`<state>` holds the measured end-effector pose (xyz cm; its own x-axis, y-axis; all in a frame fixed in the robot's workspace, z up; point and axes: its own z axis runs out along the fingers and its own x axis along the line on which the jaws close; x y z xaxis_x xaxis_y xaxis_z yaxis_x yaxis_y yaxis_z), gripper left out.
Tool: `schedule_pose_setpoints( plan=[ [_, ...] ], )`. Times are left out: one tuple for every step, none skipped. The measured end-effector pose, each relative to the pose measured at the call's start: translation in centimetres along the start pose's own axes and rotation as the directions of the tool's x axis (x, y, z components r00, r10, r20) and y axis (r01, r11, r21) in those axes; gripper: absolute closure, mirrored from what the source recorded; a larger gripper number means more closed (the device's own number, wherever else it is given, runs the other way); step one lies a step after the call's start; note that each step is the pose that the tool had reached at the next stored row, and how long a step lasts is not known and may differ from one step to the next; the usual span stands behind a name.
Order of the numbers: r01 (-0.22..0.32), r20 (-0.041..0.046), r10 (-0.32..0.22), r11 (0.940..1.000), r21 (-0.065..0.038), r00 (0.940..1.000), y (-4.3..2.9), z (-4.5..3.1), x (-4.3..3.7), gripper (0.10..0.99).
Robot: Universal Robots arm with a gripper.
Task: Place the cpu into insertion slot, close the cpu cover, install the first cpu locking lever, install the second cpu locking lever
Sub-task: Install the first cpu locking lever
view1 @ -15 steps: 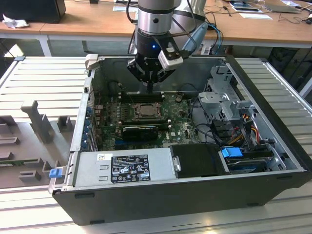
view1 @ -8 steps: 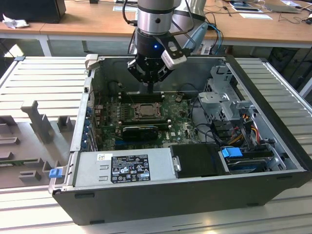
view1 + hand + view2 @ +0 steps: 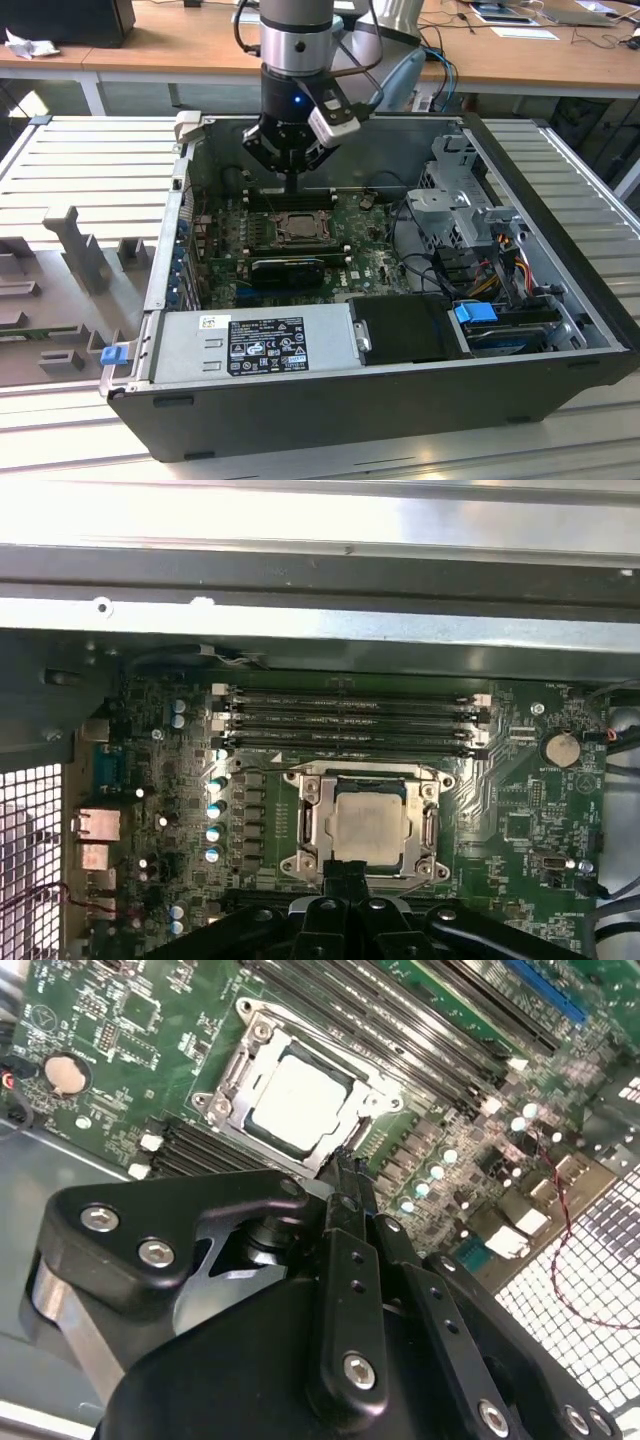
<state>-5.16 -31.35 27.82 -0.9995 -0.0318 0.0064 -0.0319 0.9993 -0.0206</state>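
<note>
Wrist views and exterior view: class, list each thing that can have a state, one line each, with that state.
cpu: seated in the insertion slot, metal top up.
cpu cover: closed, lying flat around the cpu.
gripper: shut, tip in the air above the insertion slot.
computer case: open, lying on its side.

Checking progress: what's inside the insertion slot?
The cpu lies in it, pale top showing through the window of the cover. Whatever is under the cpu is covered.
</note>
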Motion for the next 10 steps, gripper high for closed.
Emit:
schedule_pose_setpoints(
  plan=[
    [-0.003, 0.0, 0.003, 1.0, -0.001, 1.0, 0.02, 0.09, 0.34, 0.98],
    [-0.004, 0.0, 0.004, 1.0, -0.001, 1.0, 0.04, 0.15, 0.77, 0.98],
    [-0.004, 0.0, 0.004, 1.0, -0.002, 1.0, 0.07, 0.23, 1.73, 0.98],
    [-0.004, 0.0, 0.004, 1.0, -0.002, 1.0, 0.08, 0.25, 2.14, 0.98],
    [-0.004, 0.0001, 0.004, 1.0, -0.003, 1.0, 0.1, 0.28, 2.64, 0.98],
    [-0.004, 0.0, 0.004, 1.0, -0.004, 1.0, 0.11, 0.3, 3.04, 0.98],
    [-0.004, 0.0002, 0.004, 1.0, -0.007, 1.0, 0.13, 0.32, 3.4, 0.98],
    [-0.004, 0.0004, 0.004, 0.9998, -0.02, 1.0, 0.14, 0.33, 3.9, 0.98],
    [-0.004, 0.0008, 0.004, 0.9995, -0.031, 1.0, 0.15, 0.34, 4.1, 0.98],
    [-0.005, 0.0012, 0.005, 0.9992, -0.041, 1.0, 0.15, 0.35, 4.27, 0.98]
  ],
)
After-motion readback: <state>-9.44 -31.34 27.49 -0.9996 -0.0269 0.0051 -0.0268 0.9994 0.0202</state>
